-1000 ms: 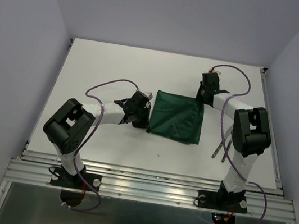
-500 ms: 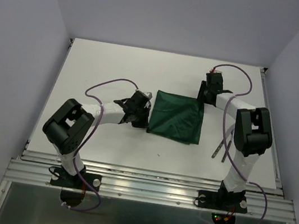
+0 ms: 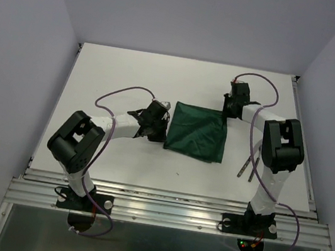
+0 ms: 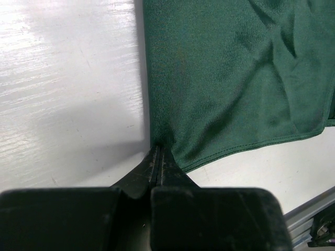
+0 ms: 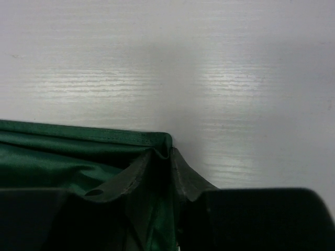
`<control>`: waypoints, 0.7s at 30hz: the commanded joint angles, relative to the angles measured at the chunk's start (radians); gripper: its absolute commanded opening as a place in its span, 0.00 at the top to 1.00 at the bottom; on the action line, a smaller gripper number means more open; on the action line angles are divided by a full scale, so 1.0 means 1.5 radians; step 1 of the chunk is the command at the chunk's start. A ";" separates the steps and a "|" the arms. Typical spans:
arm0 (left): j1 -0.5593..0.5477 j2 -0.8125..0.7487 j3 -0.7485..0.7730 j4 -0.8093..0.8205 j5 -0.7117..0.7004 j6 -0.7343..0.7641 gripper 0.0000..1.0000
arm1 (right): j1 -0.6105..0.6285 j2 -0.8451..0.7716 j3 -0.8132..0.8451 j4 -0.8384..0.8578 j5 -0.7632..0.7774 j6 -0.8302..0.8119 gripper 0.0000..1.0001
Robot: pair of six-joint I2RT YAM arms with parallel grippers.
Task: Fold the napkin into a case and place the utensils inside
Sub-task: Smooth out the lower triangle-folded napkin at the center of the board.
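left claw [image 4: 158, 152] clamps napkin [image 3: 197, 132] at the edge facing table [image 3: 97, 89] left; right claw [image 5: 169, 152] pinches its far-right corner, likely tensioning cloth for next fold.

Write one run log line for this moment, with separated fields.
napkin: spread out, folding unfinished | left jaws: shut on its left edge | right jaws: shut on its far right corner | utensils: beside napkin, untouched

Dark green square cloth napkin [image 3: 197, 132], slim silver metal utensils [image 3: 243, 168]
You see the napkin spread flat and lightly creased. The two utensils lie side by side to its right, apart from it.
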 commanded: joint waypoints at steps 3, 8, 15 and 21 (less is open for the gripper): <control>-0.002 -0.036 0.034 -0.015 -0.028 0.016 1.00 | 0.001 -0.015 -0.019 -0.004 0.009 0.033 0.89; 0.000 -0.040 0.049 -0.020 -0.045 0.015 1.00 | 0.001 -0.061 -0.089 0.010 -0.031 0.128 0.95; 0.006 -0.039 0.084 -0.034 -0.063 0.019 1.00 | 0.001 -0.163 -0.279 0.092 -0.055 0.290 0.60; 0.009 -0.043 0.094 -0.045 -0.069 0.026 1.00 | 0.001 -0.251 -0.311 0.078 0.011 0.261 0.52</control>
